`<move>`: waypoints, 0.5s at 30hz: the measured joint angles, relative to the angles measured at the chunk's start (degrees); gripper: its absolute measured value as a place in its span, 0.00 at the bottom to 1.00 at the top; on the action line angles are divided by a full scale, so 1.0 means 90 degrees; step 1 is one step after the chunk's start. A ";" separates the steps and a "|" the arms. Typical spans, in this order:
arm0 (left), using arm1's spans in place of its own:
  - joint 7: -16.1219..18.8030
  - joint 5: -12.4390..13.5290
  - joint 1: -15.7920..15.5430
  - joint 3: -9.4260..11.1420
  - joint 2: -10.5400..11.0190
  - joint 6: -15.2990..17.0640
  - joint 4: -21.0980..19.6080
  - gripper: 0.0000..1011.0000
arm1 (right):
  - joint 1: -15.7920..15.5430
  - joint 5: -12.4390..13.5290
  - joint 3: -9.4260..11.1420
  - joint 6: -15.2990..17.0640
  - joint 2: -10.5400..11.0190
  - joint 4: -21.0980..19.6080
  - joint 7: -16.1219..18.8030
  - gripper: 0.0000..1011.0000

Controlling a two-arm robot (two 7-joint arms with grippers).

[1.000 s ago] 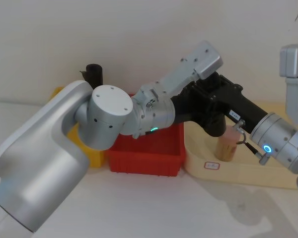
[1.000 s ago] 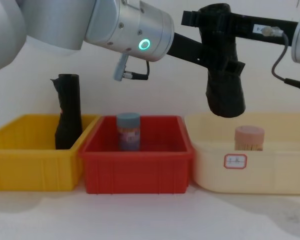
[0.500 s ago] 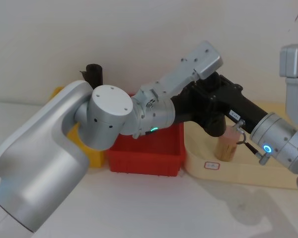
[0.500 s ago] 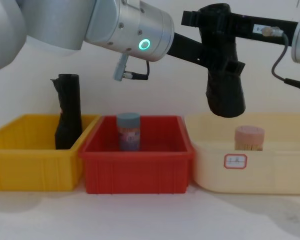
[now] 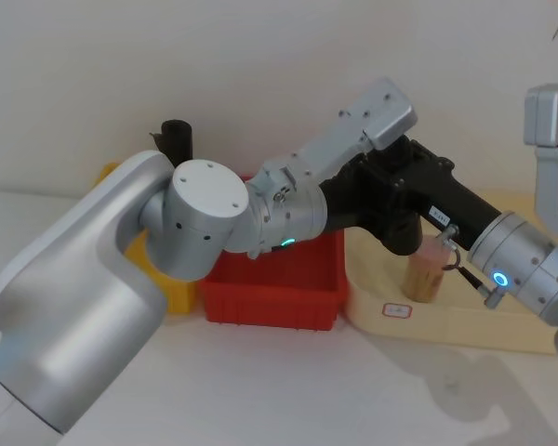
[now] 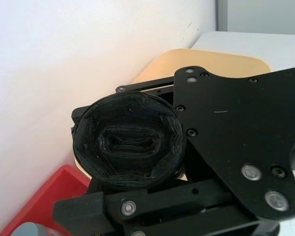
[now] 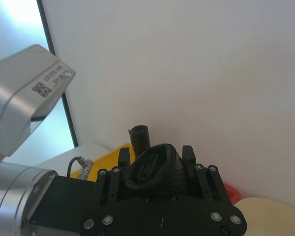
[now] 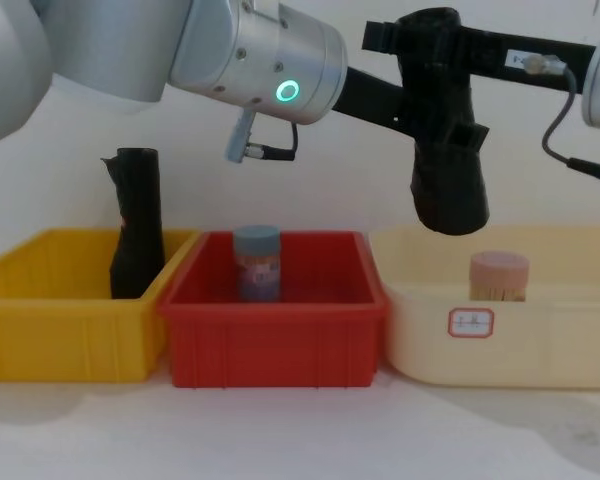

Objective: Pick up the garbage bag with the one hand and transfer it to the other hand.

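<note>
Bins first: three of them sat in a row on the pale tabletop — a yellow bin on the robot's left, a red bin in the middle and a cream tray on the right, sides touching or nearly so. Black rolls came to two. One, the garbage bag, hung upright in the air above the left part of the cream tray, flared end down, clear of it. The second black roll, with a ragged flap near its top, stood leaning in the yellow bin's back right corner. Jars were two as well: a blue-lidded jar upright in the red bin and a tan capped jar upright in the cream tray.

Both grippers were on the hanging bag. The left gripper, on the arm with the green-cyan ring light, was clamped across its middle, and the right gripper, on the blue-lit arm, had its fingers closed around the top end. From the left wrist camera the bag's coiled end sat squeezed between black finger plates.

Behind everything was just a plain white wall.
</note>
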 joint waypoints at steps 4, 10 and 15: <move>-0.0019 0.0043 -0.0030 0.0020 -0.0005 -0.0079 0.0071 0.48 | 0.0036 -0.0003 -0.0016 -0.0097 0.0014 0.0021 0.0048 0.63; -0.0029 0.0109 -0.0106 0.0033 -0.0083 -0.0267 0.0239 0.48 | 0.0118 -0.0046 -0.0035 -0.0195 0.0065 0.0028 0.0072 0.63; -0.0049 0.0151 -0.0212 0.0043 -0.0209 -0.0464 0.0453 0.48 | 0.0178 -0.0077 -0.0036 -0.0243 0.0115 0.0026 0.0072 0.63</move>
